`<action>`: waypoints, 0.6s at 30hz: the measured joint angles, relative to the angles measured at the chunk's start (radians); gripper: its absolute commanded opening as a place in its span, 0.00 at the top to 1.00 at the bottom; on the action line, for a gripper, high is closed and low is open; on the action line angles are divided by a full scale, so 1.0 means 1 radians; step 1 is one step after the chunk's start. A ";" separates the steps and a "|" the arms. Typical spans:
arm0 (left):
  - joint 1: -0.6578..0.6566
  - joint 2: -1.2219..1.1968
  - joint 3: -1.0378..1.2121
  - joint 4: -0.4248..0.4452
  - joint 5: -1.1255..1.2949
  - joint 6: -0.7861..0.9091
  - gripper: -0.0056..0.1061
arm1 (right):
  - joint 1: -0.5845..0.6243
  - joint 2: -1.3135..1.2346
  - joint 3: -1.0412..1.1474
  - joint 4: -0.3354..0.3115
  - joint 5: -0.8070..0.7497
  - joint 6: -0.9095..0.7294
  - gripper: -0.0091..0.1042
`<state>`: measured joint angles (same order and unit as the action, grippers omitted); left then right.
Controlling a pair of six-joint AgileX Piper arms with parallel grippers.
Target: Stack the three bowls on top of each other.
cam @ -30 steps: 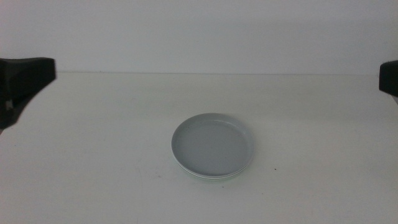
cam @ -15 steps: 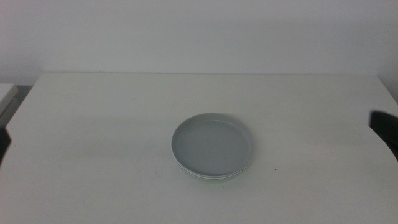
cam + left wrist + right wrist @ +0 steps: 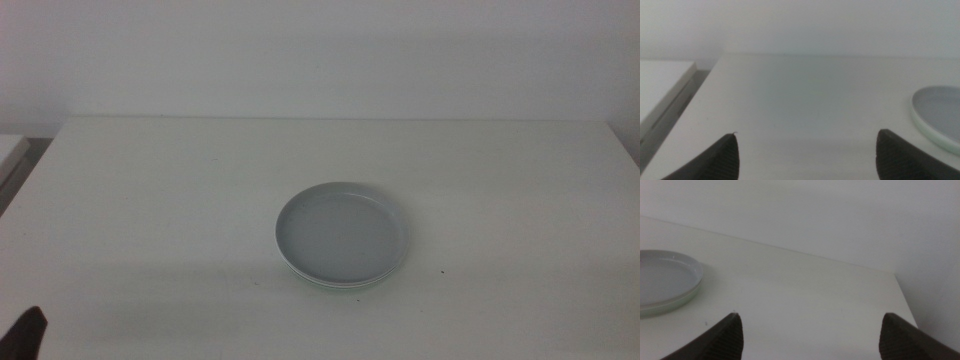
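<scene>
The three bowls sit nested in one stack at the table's middle. The grey bowl [image 3: 340, 232] is on top, a thin white rim [image 3: 297, 270] shows under it, and a pale green edge [image 3: 345, 288] lies lowest. Only a dark tip of my left gripper [image 3: 25, 335] shows, in the middle view's bottom left corner. My left gripper [image 3: 807, 135] is open and holds nothing, with the stack [image 3: 940, 112] off to one side. My right gripper [image 3: 811, 315] is out of the middle view. It is open and holds nothing, well away from the stack [image 3: 665, 280].
The white table [image 3: 150, 200] ends at a pale wall behind. A lower white surface [image 3: 660, 85] stands beyond the table's left edge. The table's right far corner [image 3: 892, 275] shows in the right wrist view.
Both arms have pulled back from the picture's sides. The left one has dropped to the bottom left corner and the right one has left the middle view. The stack has not moved.
</scene>
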<state>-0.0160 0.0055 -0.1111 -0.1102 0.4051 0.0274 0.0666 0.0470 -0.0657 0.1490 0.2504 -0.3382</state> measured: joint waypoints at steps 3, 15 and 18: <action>0.000 -0.002 0.049 0.002 -0.043 0.000 0.11 | -0.002 -0.038 0.048 -0.012 -0.001 -0.002 0.15; 0.001 -0.002 0.111 0.014 -0.119 0.000 0.11 | -0.039 -0.043 0.062 -0.025 -0.033 -0.002 0.15; 0.001 -0.002 0.111 0.016 -0.119 0.000 0.11 | -0.039 -0.043 0.062 -0.030 -0.033 -0.002 0.15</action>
<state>-0.0146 0.0037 0.0002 -0.0942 0.2864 0.0274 0.0278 0.0043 -0.0040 0.1192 0.2178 -0.3400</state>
